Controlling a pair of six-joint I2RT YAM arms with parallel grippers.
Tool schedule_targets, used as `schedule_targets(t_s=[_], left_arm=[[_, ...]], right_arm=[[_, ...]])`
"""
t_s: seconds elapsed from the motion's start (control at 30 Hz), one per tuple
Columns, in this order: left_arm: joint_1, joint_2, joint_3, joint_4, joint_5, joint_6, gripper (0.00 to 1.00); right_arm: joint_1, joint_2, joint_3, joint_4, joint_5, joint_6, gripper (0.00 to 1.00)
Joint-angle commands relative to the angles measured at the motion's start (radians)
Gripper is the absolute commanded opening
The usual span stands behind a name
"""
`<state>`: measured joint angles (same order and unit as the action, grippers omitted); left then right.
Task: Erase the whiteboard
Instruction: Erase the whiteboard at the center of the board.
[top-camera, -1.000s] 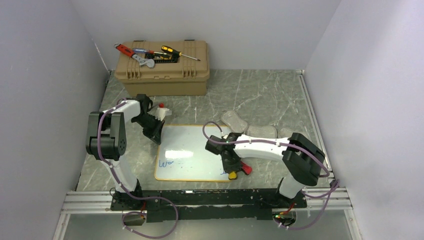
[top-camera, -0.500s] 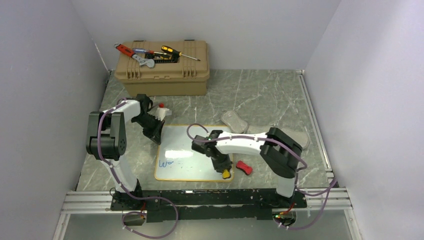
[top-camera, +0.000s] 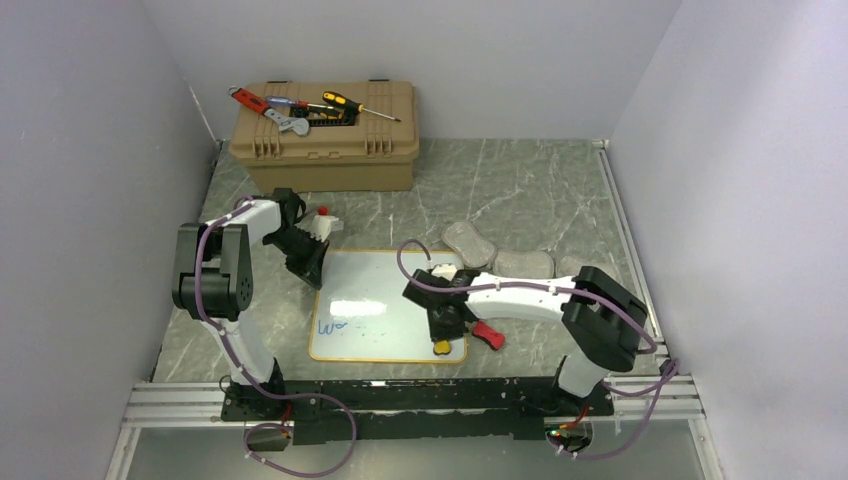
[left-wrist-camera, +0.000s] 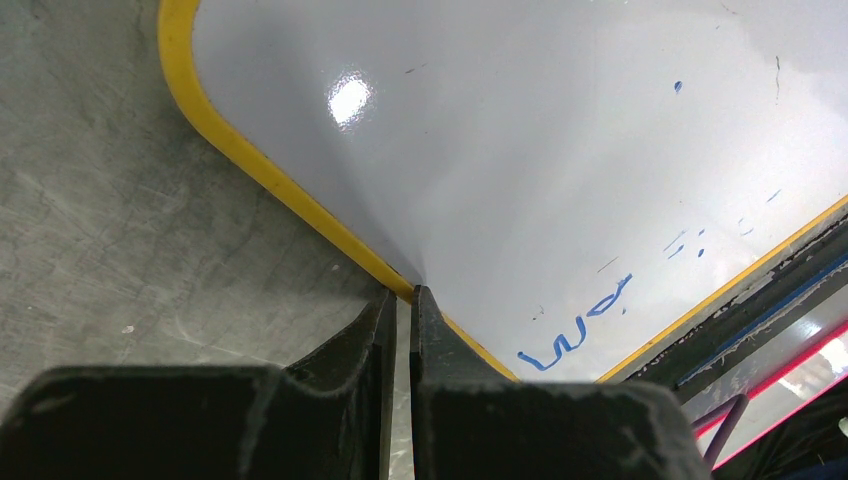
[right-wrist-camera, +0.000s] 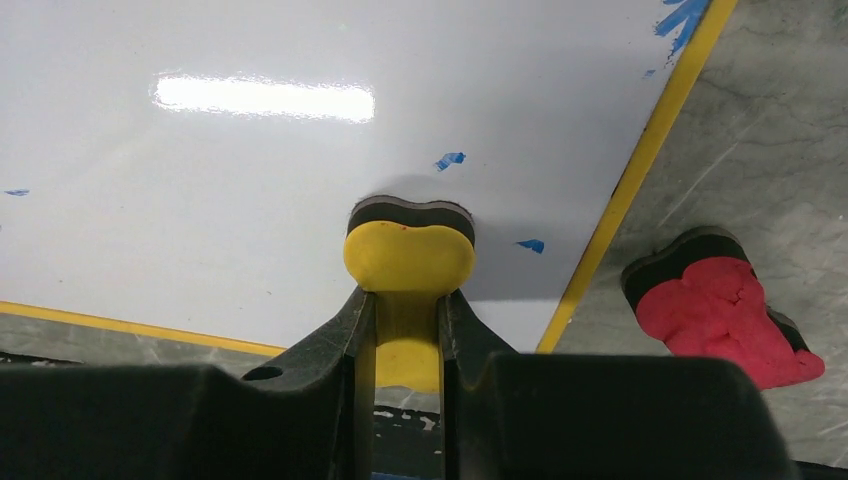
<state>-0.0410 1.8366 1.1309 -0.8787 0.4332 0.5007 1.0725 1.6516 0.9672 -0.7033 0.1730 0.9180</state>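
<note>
Yellow eraser (right-wrist-camera: 410, 250) down on the whiteboard (top-camera: 380, 290) by its near right corner.
The whiteboard lies flat toward the near edge of the tabletop (top-camera: 540, 190), about midway along it. The left gripper (left-wrist-camera: 403, 292) pinches the frame on the board's left edge, jaws almost together. The right gripper (right-wrist-camera: 407, 300) clamps the yellow eraser, pad against the white surface. Blue writing (left-wrist-camera: 575, 330) sits by the near left corner; a red eraser (right-wrist-camera: 720, 310) lies just off the right edge.
</note>
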Motion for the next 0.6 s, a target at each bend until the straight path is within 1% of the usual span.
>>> schedule_targets(t_s=[0.0, 0.13, 0.3, 0.37, 0.43, 0.57], left_arm=[[-0.019, 0.065, -0.047, 0.08, -0.046, 0.041, 0.0], [-0.019, 0.065, -0.047, 0.08, -0.052, 0.043, 0.0], [-0.01, 0.07, -0.045, 0.083, -0.058, 0.047, 0.0], [-0.008, 0.076, -0.043, 0.084, -0.061, 0.048, 0.0], [-0.006, 0.083, -0.042, 0.087, -0.063, 0.048, 0.0], [-0.005, 0.087, -0.044, 0.089, -0.056, 0.045, 0.0]], right_arm=[[-0.031, 0.066, -0.093, 0.023, 0.135, 0.02, 0.0], [-0.054, 0.094, -0.054, -0.074, 0.192, 0.019, 0.0], [-0.129, -0.069, -0.127, -0.026, 0.161, -0.017, 0.0], [-0.141, -0.11, -0.152, 0.007, 0.132, -0.037, 0.0], [-0.141, -0.108, -0.156, 0.033, 0.107, -0.048, 0.0], [-0.112, -0.017, -0.147, 0.109, 0.047, -0.047, 0.0]])
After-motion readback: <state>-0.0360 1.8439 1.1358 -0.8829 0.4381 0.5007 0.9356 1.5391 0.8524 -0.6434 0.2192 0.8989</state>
